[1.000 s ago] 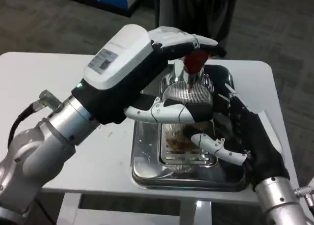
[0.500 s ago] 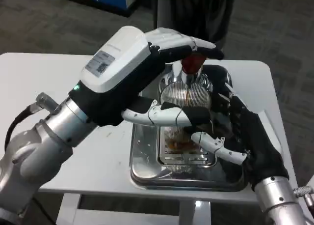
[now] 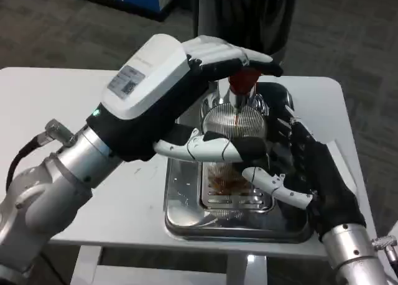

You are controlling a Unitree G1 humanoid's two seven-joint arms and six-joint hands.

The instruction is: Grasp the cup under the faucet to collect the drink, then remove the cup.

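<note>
White worktop (image 3: 50,98) fills the view, carrying a steel drip tray (image 3: 180,204). Since a second ago the left robot hand (image 3: 205,98) has held still over the red faucet handle (image 3: 244,79), fingers resting on it; filling seems underway. Under the spout the cup (image 3: 227,176) holds a little brown drink. Beside it, the right robot hand (image 3: 305,173) has barely moved, fingers curled around the cup.

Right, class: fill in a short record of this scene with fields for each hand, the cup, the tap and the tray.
left hand: fingers over the red tap handle
right hand: around the cup
cup: clear, brown drink inside, held above the grate under the tap
tap: thin stream falling
tray: steel, on the white table
</note>
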